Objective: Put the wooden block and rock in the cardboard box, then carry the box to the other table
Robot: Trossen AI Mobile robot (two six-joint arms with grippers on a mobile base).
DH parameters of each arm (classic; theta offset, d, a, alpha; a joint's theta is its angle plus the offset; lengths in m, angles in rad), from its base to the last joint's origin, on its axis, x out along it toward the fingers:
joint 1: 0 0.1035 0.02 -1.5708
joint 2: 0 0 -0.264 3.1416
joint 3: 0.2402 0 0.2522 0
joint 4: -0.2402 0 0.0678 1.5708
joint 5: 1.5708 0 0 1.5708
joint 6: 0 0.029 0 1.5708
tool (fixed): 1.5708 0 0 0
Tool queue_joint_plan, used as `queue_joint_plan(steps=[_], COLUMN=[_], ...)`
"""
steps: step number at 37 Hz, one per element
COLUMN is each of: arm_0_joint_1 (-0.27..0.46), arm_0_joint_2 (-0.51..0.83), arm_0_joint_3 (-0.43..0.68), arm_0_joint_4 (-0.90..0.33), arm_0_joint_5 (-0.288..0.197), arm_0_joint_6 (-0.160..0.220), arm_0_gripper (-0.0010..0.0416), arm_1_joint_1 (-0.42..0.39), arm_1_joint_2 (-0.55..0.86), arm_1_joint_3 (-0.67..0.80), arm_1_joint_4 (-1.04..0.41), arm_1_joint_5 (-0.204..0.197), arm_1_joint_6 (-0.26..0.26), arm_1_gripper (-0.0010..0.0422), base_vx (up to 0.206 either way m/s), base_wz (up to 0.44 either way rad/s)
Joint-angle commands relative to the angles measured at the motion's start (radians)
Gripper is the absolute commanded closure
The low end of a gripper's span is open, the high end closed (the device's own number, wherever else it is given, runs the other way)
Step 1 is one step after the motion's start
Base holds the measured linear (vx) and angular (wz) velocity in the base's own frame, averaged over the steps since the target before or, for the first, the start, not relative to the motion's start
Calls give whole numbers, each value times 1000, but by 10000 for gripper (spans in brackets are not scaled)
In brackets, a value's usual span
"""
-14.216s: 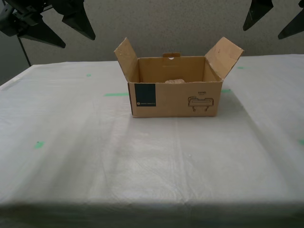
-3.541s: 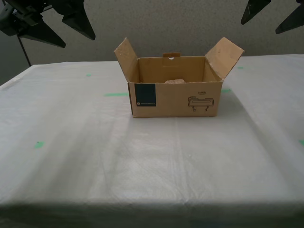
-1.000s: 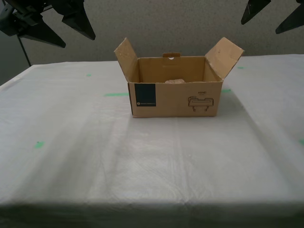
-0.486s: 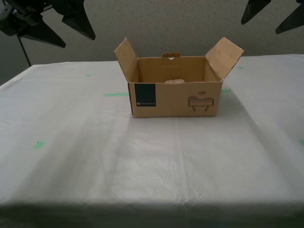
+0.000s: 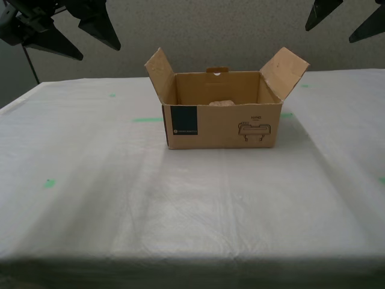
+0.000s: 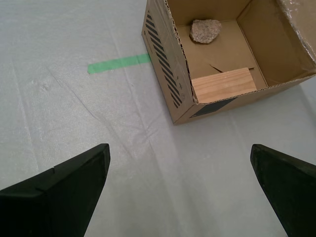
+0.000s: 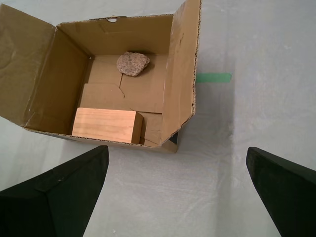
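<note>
The cardboard box (image 5: 221, 123) stands open on the white-cloth table (image 5: 180, 205), flaps up. Inside, the rock (image 7: 133, 63) lies near the back wall and the wooden block (image 7: 104, 125) lies against the front wall. The exterior view shows only the rock's top (image 5: 221, 103); the block is hidden there. The second wrist view also shows the rock (image 6: 206, 30) and the block (image 6: 224, 84). My second gripper (image 6: 178, 150) hangs open and empty above the exterior view's left (image 5: 99, 53). My first gripper (image 7: 177, 149) hangs open and empty above the exterior view's right (image 5: 332, 41).
Green tape strips (image 5: 147, 119) lie on the cloth on either side of the box, with another (image 7: 213, 77) by its far side flap. Smaller green marks (image 5: 49, 183) dot the cloth. A grey wall (image 5: 210, 30) stands behind the table.
The first gripper has risen slightly since the earliest frame. The box, its contents and the second gripper have not moved.
</note>
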Motion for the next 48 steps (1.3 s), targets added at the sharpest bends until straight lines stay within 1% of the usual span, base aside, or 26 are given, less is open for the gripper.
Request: queue_joint_plan(steps=[1, 48], arm_0_joint_1=[1, 1], arm_0_joint_2=[-1, -1], arm_0_joint_3=[0, 0], arm_0_joint_4=[2, 3], arm_0_joint_5=[2, 2], arm_0_joint_6=[1, 1], arm_0_gripper=[18, 18], arm_1_joint_1=[0, 0], arm_1_joint_2=[0, 0], arm_1_joint_3=[1, 1], arm_1_joint_4=[2, 3], arm_1_joint_5=[-1, -1], arm_1_joint_6=[2, 2], arm_1_gripper=[23, 23], base_vx=[0, 0], base_wz=[0, 0])
